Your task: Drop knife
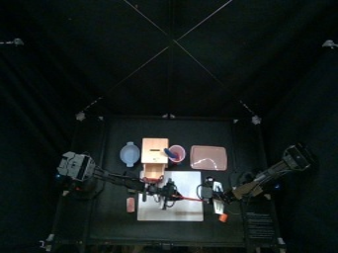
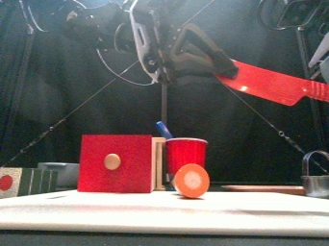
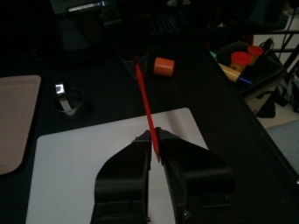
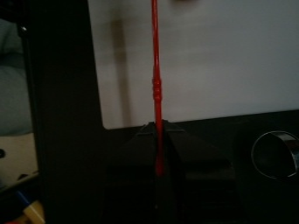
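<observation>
The knife [image 2: 272, 83] is a long red blade held tilted, high above the white board [image 2: 167, 207]. In the left wrist view it shows edge-on as a thin red line [image 3: 142, 92] running out from between my left gripper's [image 3: 152, 140] shut jaws. In the right wrist view the same thin red line [image 4: 153, 61] runs out over the board [image 4: 198, 52] from my right gripper's [image 4: 156, 131] shut jaws. From above, my left [image 1: 164, 188] gripper hangs over the board [image 1: 179, 203], the right one just off its right edge.
A red box [image 2: 118, 163] and a red cup [image 2: 187, 154] stand behind the board, and an orange round piece [image 2: 190, 180] lies nearer the front. A pink plate [image 1: 211, 156] lies at the back right. A metal ring [image 2: 315, 173] sits right, and a small orange-red object [image 1: 130, 203] left.
</observation>
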`<state>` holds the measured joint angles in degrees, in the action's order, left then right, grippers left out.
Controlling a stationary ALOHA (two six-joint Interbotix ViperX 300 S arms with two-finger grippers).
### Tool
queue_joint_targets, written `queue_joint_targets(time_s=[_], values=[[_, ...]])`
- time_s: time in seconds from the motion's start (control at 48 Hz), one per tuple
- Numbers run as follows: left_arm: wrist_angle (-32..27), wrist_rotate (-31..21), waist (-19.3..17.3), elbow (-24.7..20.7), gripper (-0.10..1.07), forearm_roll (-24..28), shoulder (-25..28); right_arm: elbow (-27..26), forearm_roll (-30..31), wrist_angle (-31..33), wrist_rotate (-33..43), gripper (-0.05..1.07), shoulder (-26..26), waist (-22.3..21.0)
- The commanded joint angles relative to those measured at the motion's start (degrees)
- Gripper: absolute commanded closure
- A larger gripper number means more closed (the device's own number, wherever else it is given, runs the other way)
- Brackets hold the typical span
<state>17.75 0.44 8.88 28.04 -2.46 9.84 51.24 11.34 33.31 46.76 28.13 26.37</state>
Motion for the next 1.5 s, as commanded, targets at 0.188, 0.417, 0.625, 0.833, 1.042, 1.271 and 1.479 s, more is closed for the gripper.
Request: queue_joint_targets(time_s=[0.188,0.417,0.625,0.833,1.042,1.271,1.479], values=[[14.06,0.35,-2.20,4.83,0.13,-3.25,-4.39,0.53,-17.40,0.09,0.79,0.67,1.85,-4.66],[22.15,0.53,-2.72,10.81,0.13,-4.13,-7.12,4.57,-23.99,0.26,12.30,0.66,5.80,-8.00],[22.06,0.62,-2.72,11.78,0.13,-3.69,-6.77,7.91,-12.57,-2.72,37.00,0.65,8.00,-7.56],[22.06,0.62,-2.72,13.18,0.13,-3.08,-7.03,8.17,-6.50,-7.29,53.88,0.65,5.45,-5.71],[22.06,0.62,-2.64,14.77,0.13,-2.55,-7.12,7.73,-6.24,-10.02,62.23,0.61,-1.41,-5.63],[22.59,0.53,-2.02,15.12,0.13,2.55,-7.12,5.27,-8.44,-13.18,62.93,0.32,-10.11,-6.06],[22.59,0.44,-1.85,15.82,0.13,3.16,-7.21,1.49,-8.88,-13.97,61.96,0.24,-16.61,-5.63]])
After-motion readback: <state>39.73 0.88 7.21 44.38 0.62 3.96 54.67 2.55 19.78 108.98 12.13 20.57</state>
